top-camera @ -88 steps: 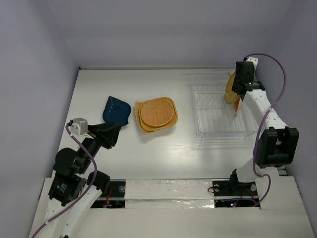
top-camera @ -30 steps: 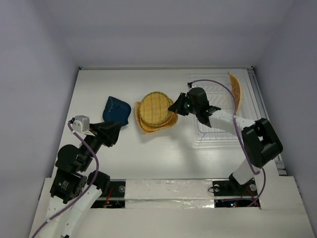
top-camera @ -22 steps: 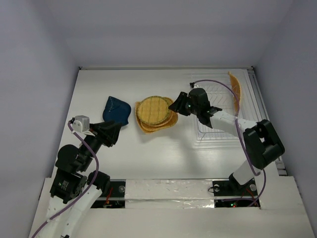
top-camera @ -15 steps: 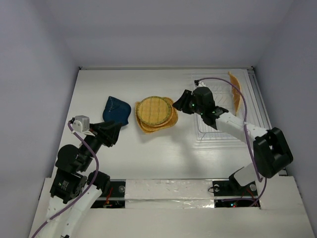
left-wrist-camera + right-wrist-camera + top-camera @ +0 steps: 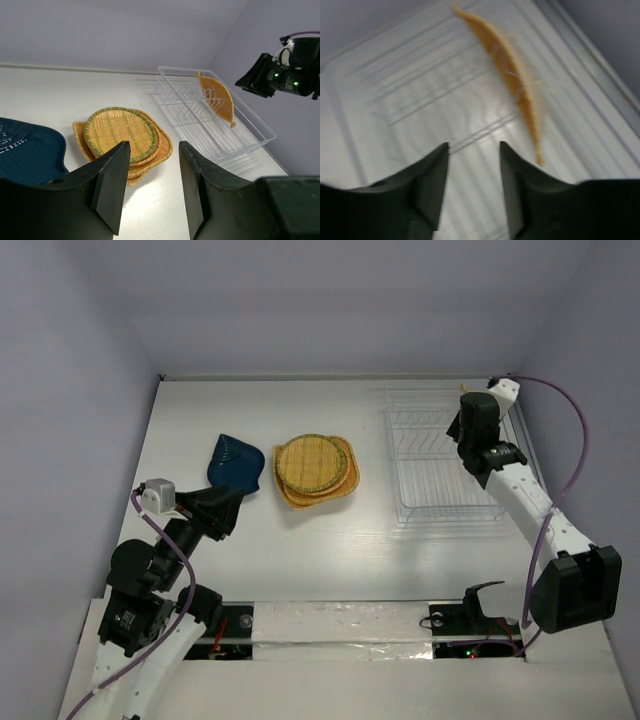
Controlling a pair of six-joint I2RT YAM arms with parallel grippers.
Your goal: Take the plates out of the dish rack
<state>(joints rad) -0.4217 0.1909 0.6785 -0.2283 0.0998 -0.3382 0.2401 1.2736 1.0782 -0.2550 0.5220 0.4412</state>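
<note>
Right hand (image 5: 472, 146): fingers apart, nothing between them; poised over the dish rack (image 5: 425, 490), near the leaf-shaped orange plate (image 5: 512, 82) but not touching it.

Left hand (image 5: 150, 150): fingers apart, empty; hovering over the counter (image 5: 300, 550), facing the unloaded plates.

Unloaded, on counter:
- dark blue plate (image 5: 236, 460), flat, just left of the stack.
- orange woven plates (image 5: 345, 485), stacked, between the blue plate and the rack.
- yellow-green plate (image 5: 308, 462), round, lying on top of that stack.

In rack: one item only, the leaf-shaped plate, standing on edge among the dividers close to a side rim.

Status: judged nearly complete; one plate left to grip, lift clear and set on the counter.
</note>
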